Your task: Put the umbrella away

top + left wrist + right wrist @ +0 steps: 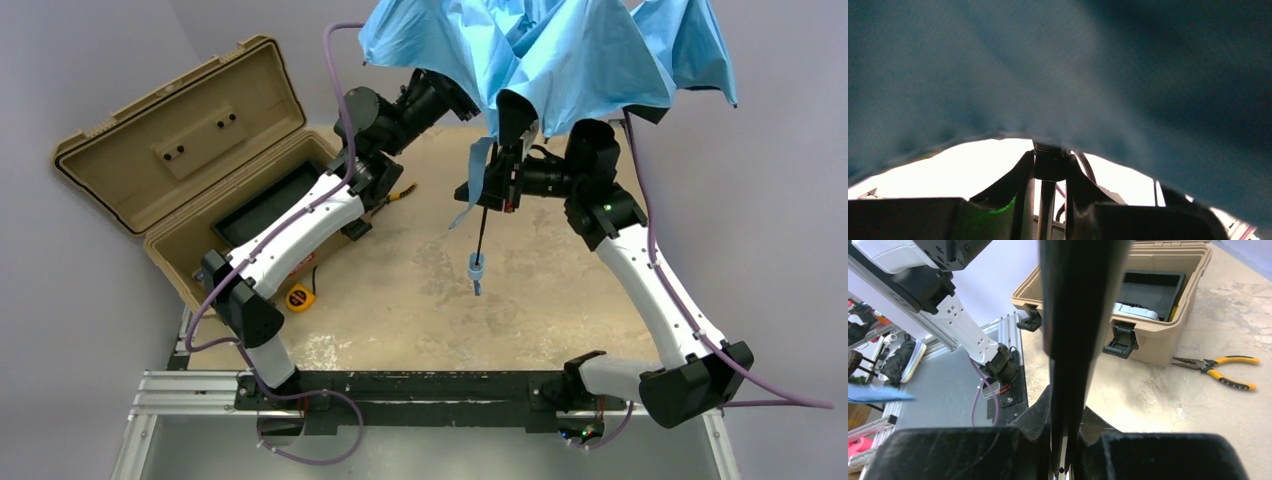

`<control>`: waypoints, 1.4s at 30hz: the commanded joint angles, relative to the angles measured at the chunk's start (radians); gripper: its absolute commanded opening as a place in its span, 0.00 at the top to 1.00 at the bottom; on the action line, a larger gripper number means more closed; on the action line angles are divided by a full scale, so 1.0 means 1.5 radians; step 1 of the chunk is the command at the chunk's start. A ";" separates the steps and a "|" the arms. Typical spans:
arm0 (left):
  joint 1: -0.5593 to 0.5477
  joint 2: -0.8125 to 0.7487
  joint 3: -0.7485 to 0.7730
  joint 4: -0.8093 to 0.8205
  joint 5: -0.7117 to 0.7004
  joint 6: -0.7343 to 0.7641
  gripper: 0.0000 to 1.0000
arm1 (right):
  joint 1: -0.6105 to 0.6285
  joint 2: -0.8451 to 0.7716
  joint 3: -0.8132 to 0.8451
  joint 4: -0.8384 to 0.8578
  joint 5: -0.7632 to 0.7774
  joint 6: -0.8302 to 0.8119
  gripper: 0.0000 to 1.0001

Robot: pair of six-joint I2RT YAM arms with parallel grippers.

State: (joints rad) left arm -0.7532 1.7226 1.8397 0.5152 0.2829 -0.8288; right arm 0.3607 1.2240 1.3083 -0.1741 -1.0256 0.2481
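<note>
The umbrella's sky-blue canopy hangs half-collapsed high over the far side of the table. Its thin black shaft runs down to a small blue handle that floats above the tabletop. My right gripper is shut on the shaft just below the canopy; in the right wrist view the shaft passes between its jaws. My left gripper reaches under the canopy. Its fingers press both sides of the umbrella's black collar. Fabric fills the view above. From the top camera its fingertips are hidden.
An open tan case stands at the left with a black tray inside. Yellow-handled pliers lie on the table next to the case. A yellow tape measure sits by its near corner. A metal rail spans the near edge.
</note>
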 commanded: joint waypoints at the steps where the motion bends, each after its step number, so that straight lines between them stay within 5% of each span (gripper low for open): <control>1: 0.004 -0.015 0.002 0.063 -0.065 -0.020 1.00 | 0.007 -0.024 0.009 0.001 0.000 -0.069 0.99; 7: 0.006 -0.080 -0.093 0.133 -0.183 -0.006 1.00 | 0.006 -0.062 -0.029 -0.008 0.013 -0.107 0.54; 12: 0.018 -0.111 -0.128 0.181 -0.257 0.006 1.00 | 0.007 -0.092 -0.098 -0.013 0.007 -0.141 0.46; 20: 0.032 -0.127 -0.149 0.227 -0.272 0.003 1.00 | 0.006 -0.119 -0.197 0.070 -0.020 -0.075 0.52; 22: 0.033 -0.124 -0.151 0.233 -0.269 -0.006 1.00 | 0.006 -0.101 -0.194 0.110 -0.037 -0.043 0.66; 24: 0.033 -0.124 -0.158 0.240 -0.265 -0.011 1.00 | 0.006 -0.076 -0.167 0.106 -0.047 -0.039 0.99; 30: 0.046 -0.158 -0.207 0.237 -0.239 -0.035 1.00 | 0.001 -0.100 -0.112 0.090 -0.043 -0.052 1.00; 31: 0.052 -0.163 -0.216 0.235 -0.230 -0.043 0.98 | -0.001 -0.102 -0.105 0.079 -0.046 -0.058 1.00; 36: 0.077 -0.189 -0.253 0.218 -0.209 -0.070 0.49 | -0.010 -0.115 -0.107 0.051 -0.047 -0.066 1.00; 42: 0.091 -0.200 -0.256 0.199 -0.192 -0.086 0.33 | -0.010 -0.114 -0.105 0.043 -0.044 -0.072 1.00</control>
State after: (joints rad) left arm -0.6357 1.4559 1.4601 0.8154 -0.0505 -0.9260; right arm 0.3466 1.0756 1.0943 -0.1684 -1.0721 0.1749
